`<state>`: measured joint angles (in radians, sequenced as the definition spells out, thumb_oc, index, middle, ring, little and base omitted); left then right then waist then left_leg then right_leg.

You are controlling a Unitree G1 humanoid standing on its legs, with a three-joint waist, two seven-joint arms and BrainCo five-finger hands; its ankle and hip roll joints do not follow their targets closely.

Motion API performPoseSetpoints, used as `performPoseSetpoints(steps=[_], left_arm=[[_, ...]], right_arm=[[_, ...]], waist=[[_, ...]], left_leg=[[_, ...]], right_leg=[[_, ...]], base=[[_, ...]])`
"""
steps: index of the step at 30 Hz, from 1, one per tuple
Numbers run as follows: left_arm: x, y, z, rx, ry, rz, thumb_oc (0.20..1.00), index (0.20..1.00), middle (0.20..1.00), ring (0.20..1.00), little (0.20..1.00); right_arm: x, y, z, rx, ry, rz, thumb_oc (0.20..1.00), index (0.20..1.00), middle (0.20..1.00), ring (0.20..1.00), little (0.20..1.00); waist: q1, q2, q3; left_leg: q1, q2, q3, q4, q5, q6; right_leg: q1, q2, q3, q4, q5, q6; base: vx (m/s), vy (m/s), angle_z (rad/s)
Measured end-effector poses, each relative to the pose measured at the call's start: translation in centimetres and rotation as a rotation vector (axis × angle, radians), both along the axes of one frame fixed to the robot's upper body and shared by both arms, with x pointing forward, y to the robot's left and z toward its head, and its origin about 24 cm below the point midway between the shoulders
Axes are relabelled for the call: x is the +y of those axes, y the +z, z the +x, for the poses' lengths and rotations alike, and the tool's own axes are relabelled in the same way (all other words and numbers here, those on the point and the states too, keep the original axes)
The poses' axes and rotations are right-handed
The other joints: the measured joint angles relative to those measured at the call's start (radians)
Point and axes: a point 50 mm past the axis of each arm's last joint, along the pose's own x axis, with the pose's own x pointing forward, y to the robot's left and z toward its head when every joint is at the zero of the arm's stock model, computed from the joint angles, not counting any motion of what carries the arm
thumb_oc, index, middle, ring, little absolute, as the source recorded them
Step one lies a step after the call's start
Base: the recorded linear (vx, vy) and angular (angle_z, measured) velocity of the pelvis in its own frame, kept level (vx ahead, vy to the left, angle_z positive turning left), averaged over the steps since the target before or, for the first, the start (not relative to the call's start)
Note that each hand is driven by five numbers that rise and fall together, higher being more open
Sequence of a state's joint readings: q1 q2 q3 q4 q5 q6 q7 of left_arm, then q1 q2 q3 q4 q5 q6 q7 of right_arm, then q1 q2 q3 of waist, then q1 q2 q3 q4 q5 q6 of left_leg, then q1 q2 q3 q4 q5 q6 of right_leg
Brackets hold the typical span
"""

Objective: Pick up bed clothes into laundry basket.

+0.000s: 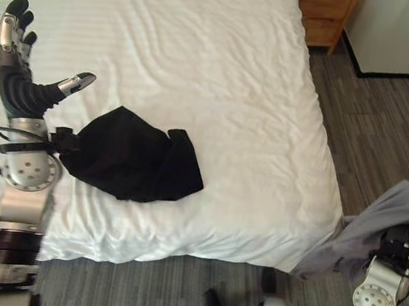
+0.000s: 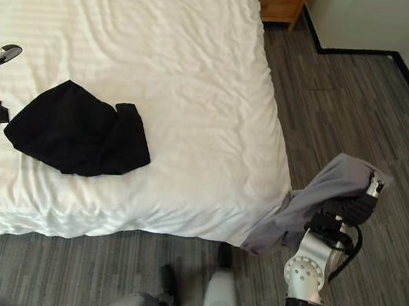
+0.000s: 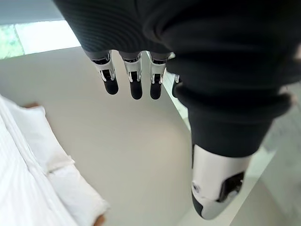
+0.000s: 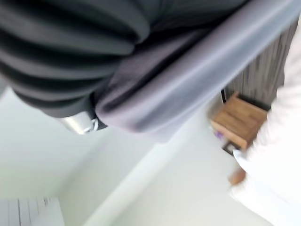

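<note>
A black garment (image 1: 133, 155) lies crumpled on the white bed (image 1: 202, 48), near its front edge. My left hand (image 1: 19, 85) is raised just left of that garment, open, with straight fingers (image 3: 135, 80) and the thumb out, touching nothing. Off the bed's front right corner, my right hand (image 2: 348, 209) is shut on a grey garment (image 2: 310, 203). The grey cloth hangs from the hand down towards the bed's corner, above the floor, and folds across the hand's dark cover (image 4: 197, 70).
A wooden nightstand (image 1: 324, 15) stands by the wall past the bed's far right corner. Grey plank floor (image 2: 361, 90) runs along the bed's right side and front. White pillows (image 3: 47, 155) lie at the bed's head.
</note>
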<state>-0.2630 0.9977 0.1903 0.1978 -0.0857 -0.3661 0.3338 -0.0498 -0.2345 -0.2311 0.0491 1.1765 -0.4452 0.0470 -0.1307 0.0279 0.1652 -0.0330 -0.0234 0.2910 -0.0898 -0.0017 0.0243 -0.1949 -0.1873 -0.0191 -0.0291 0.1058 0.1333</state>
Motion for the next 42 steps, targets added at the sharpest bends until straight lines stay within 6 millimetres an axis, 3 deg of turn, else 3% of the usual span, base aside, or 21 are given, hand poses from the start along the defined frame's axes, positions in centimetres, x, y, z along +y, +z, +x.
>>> performPoseSetpoints(steps=[1,3,6,9,15,20,27,33,37,39,42], left_arm=[[1.3,0.9,-0.1,0.061,0.114,0.125,1.000,1.000,1.000,1.000,1.000],[3.6,2.5,-0.2,0.202,0.326,0.386,1.000,1.000,1.000,1.000,1.000],[3.8,0.6,0.0,0.335,0.345,0.455,1.000,1.000,1.000,1.000,1.000],[4.1,-0.3,0.4,0.449,0.320,0.481,1.000,1.000,1.000,1.000,1.000],[3.9,-5.5,1.8,0.640,0.252,0.400,1.000,1.000,1.000,1.000,1.000],[4.8,-7.6,1.9,0.720,0.291,0.322,1.000,1.000,1.000,1.000,1.000],[6.6,-8.4,1.4,0.771,0.374,0.257,1.000,1.000,1.000,1.000,1.000],[8.0,-8.7,1.1,0.789,0.438,0.206,1.000,1.000,1.000,1.000,1.000],[9.1,-10.2,0.9,0.829,0.493,0.115,1.000,1.000,1.000,1.000,1.000],[9.9,-11.5,0.7,0.900,0.549,0.070,1.000,1.000,1.000,1.000,1.000],[9.3,-11.3,2.0,0.917,0.526,0.112,1.000,1.000,1.000,1.000,1.000]], right_arm=[[0.1,-0.5,-0.2,0.016,0.004,0.004,0.200,0.200,0.200,0.200,0.200],[0.5,-1.4,-0.4,0.057,0.031,0.014,0.200,0.200,0.200,0.200,0.200],[0.3,-1.7,-0.5,0.078,0.052,-0.006,0.200,0.200,0.200,0.200,0.200],[0.5,-1.9,-0.5,0.090,0.069,0.001,0.200,0.200,0.200,0.200,0.200],[0.3,-2.9,-1.1,0.113,0.080,-0.014,0.200,0.200,0.200,0.200,0.200],[1.1,-3.7,-1.3,0.149,0.115,-0.008,0.200,0.200,0.200,0.200,0.200],[1.6,-4.3,-1.4,0.179,0.147,-0.003,0.200,0.200,0.200,0.200,0.200],[2.2,-4.5,-1.2,0.190,0.179,0.000,0.200,0.200,0.200,0.200,0.200],[3.0,-4.7,-1.0,0.201,0.214,-0.001,0.200,0.200,0.200,0.200,0.200],[3.9,-5.2,-0.7,0.224,0.257,-0.006,0.200,0.200,0.200,0.200,0.200],[4.7,-5.8,-0.6,0.259,0.303,-0.013,0.200,0.200,0.200,0.200,0.200]], waist=[[0.004,-0.023,-0.015],[0.010,-0.047,-0.030],[0.014,-0.004,-0.034],[-0.007,0.006,-0.034],[-0.030,0.007,-0.037],[-0.026,-0.006,-0.048],[-0.033,-0.051,-0.045],[-0.030,-0.056,-0.045],[-0.029,-0.068,-0.039],[-0.037,-0.086,-0.032],[-0.042,-0.120,-0.012]], left_leg=[[0.004,0.001,-0.002,0.000,-0.003,-0.004],[0.003,0.018,0.003,0.000,-0.001,-0.019],[0.002,0.058,0.004,-0.007,0.005,-0.038],[0.005,0.084,0.007,-0.009,0.010,-0.069],[0.002,0.097,0.009,-0.009,0.020,-0.086],[-0.015,0.096,0.023,-0.009,0.024,-0.080],[-0.024,0.100,0.031,-0.004,0.029,-0.080],[-0.023,0.102,0.036,-0.009,0.027,-0.084],[-0.040,0.103,0.057,-0.009,0.026,-0.087],[-0.069,0.105,0.074,-0.004,0.030,-0.088],[-0.112,0.110,0.081,-0.003,0.041,-0.089]], right_leg=[[0.030,-0.013,0.000,-0.030,0.052,0.005],[0.054,0.008,0.002,-0.072,0.040,0.021],[0.048,0.048,0.004,-0.072,0.040,0.021],[0.046,0.074,0.005,-0.072,0.039,0.008],[0.039,0.085,0.001,-0.074,0.037,-0.023],[0.017,0.083,0.000,-0.073,0.053,-0.025],[0.003,0.088,0.003,-0.072,0.063,-0.026],[0.002,0.089,0.004,-0.074,0.048,-0.010],[-0.028,0.090,0.011,-0.075,0.054,-0.015],[-0.065,0.097,0.028,-0.072,0.082,-0.017],[-0.111,0.101,0.031,-0.072,0.099,-0.015]], base=[[-0.01,-0.060,0.31],[-0.04,-0.029,0.01],[-0.01,-0.003,-0.19],[0.00,-0.008,-0.14],[-0.01,-0.003,-0.02],[-0.03,-0.012,-0.05],[-0.01,-0.005,-0.02],[0.00,0.001,-0.01],[-0.04,-0.014,-0.15],[-0.05,-0.022,-0.22],[-0.08,-0.044,-0.08]])
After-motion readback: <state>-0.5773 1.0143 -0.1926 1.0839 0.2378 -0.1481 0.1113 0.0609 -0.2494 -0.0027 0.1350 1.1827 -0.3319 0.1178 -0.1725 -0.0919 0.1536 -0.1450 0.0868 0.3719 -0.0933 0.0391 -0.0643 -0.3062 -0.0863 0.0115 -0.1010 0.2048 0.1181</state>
